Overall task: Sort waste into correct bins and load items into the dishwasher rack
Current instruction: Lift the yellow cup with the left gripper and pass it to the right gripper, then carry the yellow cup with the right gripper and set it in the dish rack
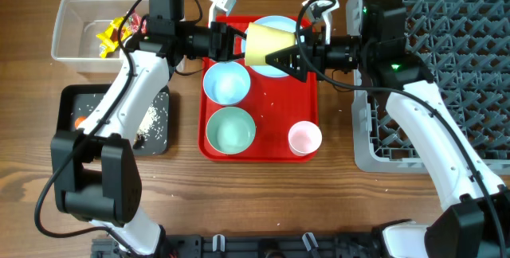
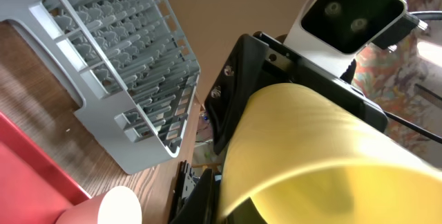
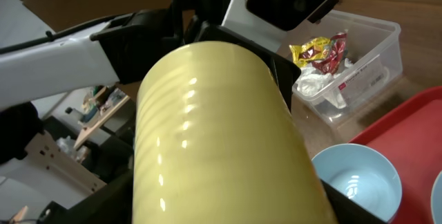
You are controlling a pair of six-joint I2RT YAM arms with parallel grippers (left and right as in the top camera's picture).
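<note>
The yellow cup (image 1: 264, 43) (image 2: 311, 148) (image 3: 221, 134) hangs on its side above the red tray (image 1: 259, 153), between both grippers. My left gripper (image 1: 237, 44) (image 2: 228, 207) is shut on the cup's rim, one finger inside the mouth. From the right, my right gripper (image 1: 280, 56) (image 3: 221, 210) is closing round the cup's body. Under the cup lies the light blue plate (image 1: 279, 24). A light blue bowl, a pale green bowl and the pink cup (image 1: 304, 138) (image 2: 117, 207) stand on the red tray. The grey dishwasher rack (image 1: 446, 51) (image 2: 117, 65) is at the right.
A clear tub (image 1: 80, 31) (image 3: 373, 51) at the back left holds yellow and red wrappers (image 1: 111, 33) (image 3: 318, 51) and white tissue (image 3: 311, 82). In front of it, the black tray (image 1: 76, 99) holds rice grains (image 1: 153, 119) and a carrot (image 1: 80, 121).
</note>
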